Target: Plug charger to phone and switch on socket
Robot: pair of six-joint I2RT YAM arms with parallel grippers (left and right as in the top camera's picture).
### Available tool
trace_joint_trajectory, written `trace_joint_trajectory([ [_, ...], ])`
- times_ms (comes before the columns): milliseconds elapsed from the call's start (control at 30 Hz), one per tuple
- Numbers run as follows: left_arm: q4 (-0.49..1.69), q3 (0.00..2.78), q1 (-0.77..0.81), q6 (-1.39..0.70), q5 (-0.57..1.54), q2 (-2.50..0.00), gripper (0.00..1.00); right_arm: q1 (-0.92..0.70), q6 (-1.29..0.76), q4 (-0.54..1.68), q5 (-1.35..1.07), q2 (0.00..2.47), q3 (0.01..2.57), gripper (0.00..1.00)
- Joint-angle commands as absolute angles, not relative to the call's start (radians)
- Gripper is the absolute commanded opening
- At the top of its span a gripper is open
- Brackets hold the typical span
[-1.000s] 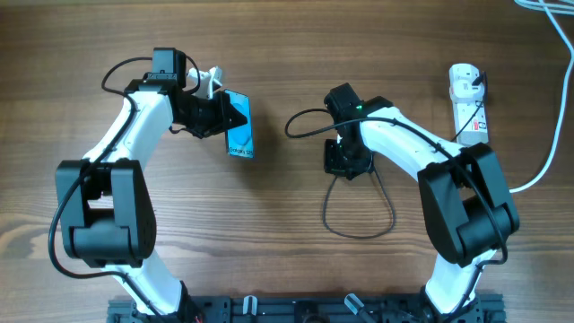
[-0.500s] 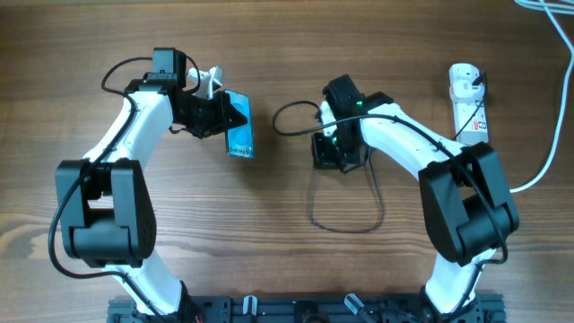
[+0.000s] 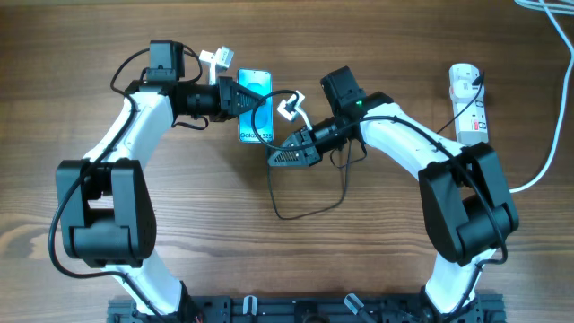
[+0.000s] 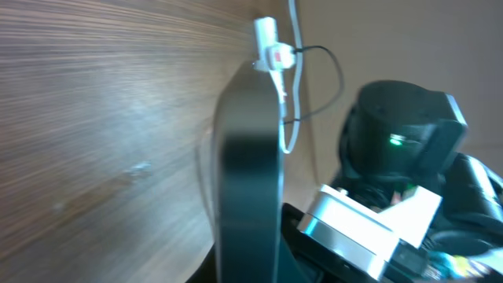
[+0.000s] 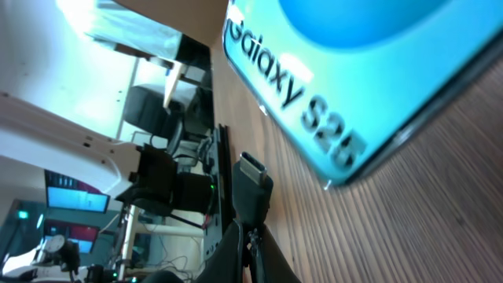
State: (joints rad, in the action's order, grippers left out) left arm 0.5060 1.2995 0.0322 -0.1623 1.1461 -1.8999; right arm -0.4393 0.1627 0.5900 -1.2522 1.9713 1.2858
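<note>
Two closed grips, tip to tip: phone in the left, charger in the right.
Left gripper (image 3: 235, 97) is clamped on a long edge of the phone (image 3: 256, 126), held tilted. Right gripper (image 3: 280, 156) pinches the charger (image 5: 253, 187), its plug tip just short of the phone's lettered end edge. Slack cable loops in front of the right fingers on the table (image 3: 377, 269). The socket (image 3: 468, 108) lies well to the right of them, open wood between.

Table (image 3: 269, 269) matt grained wood; phone (image 3: 255, 112) screen glossy; socket (image 3: 466, 99) smooth plastic.
</note>
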Motion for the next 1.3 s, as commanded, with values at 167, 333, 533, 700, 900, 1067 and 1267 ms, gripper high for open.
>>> trace_joint_trajectory([
  [167,0.570,1.299,-0.054,-0.168,0.919,-1.887,0.04,-0.438,-0.001,0.860,-0.693,1.982,1.303,0.04],
  [333,0.662,1.299,-0.107,-0.168,0.659,-1.887,0.04,-0.438,-0.106,0.954,-0.415,1.982,1.303,0.39],
  [533,0.663,1.299,-0.123,-0.169,0.582,-1.887,0.04,-0.465,-0.450,0.722,-0.414,1.982,1.316,1.00],
  [700,0.661,1.299,-0.122,-0.195,0.582,-1.887,0.04,-0.636,-0.612,0.688,-0.021,1.982,1.449,0.99],
  [900,0.663,1.299,-0.122,-0.195,0.582,-1.887,0.04,-0.778,-0.662,0.564,0.189,2.020,1.458,1.00],
  [1067,0.662,1.299,-0.122,-0.195,0.582,-1.887,0.04,-0.806,-0.661,0.565,0.206,2.097,1.458,1.00],
  [1267,0.662,1.299,-0.122,-0.195,0.582,-1.887,0.04,-0.811,-0.645,0.729,0.202,2.111,1.459,1.00],
])
